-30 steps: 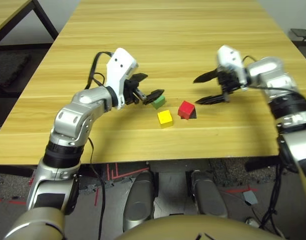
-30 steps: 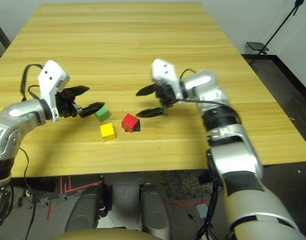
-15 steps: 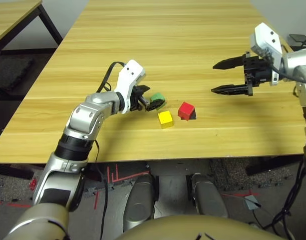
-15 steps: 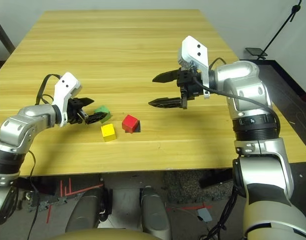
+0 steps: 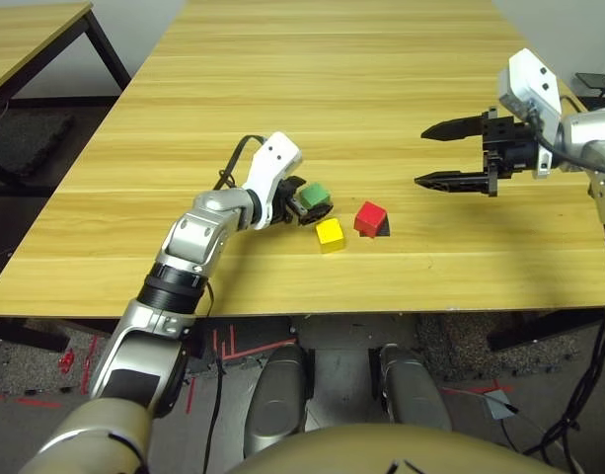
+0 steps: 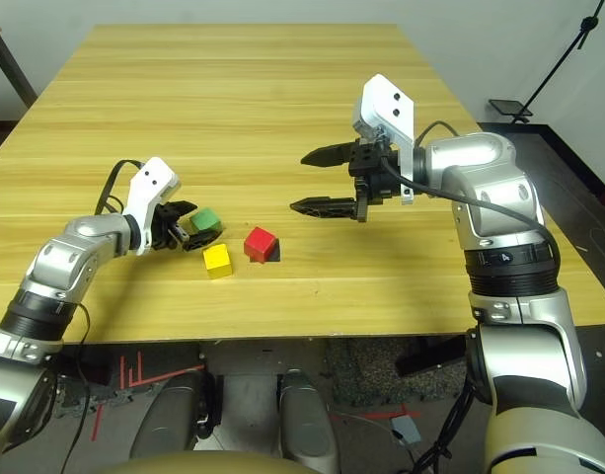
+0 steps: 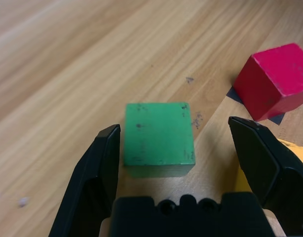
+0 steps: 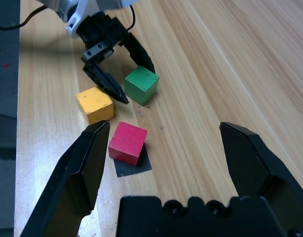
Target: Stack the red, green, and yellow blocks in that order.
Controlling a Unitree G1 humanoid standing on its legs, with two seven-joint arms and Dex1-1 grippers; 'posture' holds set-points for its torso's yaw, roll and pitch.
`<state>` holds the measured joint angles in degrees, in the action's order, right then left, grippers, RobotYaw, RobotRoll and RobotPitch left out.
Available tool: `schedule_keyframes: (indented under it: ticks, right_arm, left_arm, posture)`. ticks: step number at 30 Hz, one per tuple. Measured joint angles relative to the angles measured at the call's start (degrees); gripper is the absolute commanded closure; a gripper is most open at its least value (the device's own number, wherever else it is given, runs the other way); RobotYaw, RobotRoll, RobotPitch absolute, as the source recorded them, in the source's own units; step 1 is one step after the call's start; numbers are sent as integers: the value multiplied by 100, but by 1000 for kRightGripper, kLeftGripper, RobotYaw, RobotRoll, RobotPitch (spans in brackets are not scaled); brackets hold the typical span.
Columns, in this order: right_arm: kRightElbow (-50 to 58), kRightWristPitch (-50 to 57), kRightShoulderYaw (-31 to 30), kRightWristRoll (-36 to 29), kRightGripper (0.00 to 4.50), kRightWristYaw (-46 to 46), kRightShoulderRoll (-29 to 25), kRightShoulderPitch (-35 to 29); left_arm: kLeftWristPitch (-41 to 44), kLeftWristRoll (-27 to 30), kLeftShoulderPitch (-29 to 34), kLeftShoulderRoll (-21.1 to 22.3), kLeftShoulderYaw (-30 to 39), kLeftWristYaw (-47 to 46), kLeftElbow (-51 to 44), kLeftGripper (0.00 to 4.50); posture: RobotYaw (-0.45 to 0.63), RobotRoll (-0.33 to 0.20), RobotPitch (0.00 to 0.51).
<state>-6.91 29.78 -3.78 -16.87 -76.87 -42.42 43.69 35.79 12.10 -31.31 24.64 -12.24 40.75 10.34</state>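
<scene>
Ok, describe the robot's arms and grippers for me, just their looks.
Both arms are silver metal with black ring joints. Each wrist carries a white housing, and a black cable loops from it back along the forearm. The left gripper and right gripper each have two black, tapered, pointed fingers on a black base. A small "4" is readable on the right arm's black ring.

Looks like a lab/test room: bare wooden table [image 5: 361,89] on black metal legs, second table [image 5: 26,30] at its far-left corner, red tape marks [image 5: 223,346] on grey floor, stand [image 6: 568,49] far right.
</scene>
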Motion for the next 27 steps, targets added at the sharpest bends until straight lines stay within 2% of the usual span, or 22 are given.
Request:
schedule_keyframes:
  ticks: [2, 5, 10, 15, 19, 27]
  right_arm:
    - [1, 1, -1, -5, 29, 26, 2, -1]
    - [1, 1, -2, -11, 0, 63, 9, -12]
    - [3, -7, -1, -17, 0, 94, 9, -167]
    - [76, 6, 18, -44, 0, 101, -71, -503]
    - [340, 123, 116, -239, 0, 246, -117, -925]
    - [766, 325, 308, -461, 0, 517, -261, -1508]
  left_arm:
    - [-84, -114, 0, -65, -15, -40, 210, 0]
    - [-171, -241, -44, -143, -8, -77, 398, 635]
    - [-358, -314, -397, -246, 3, -34, 665, 2427]
    - [-478, -298, -893, -159, 19, 362, 679, 2404]
    - [-358, -190, -1296, -37, -38, 1091, 415, 2404]
    - [-470, -8, -1703, 29, -829, 2909, 237, 2404]
  posture:
    - [226, -91, 57]
    - [223, -89, 59]
    - [222, -85, 51]
    - [225, -79, 41]
    - [201, -71, 47]
    - [162, -53, 59]
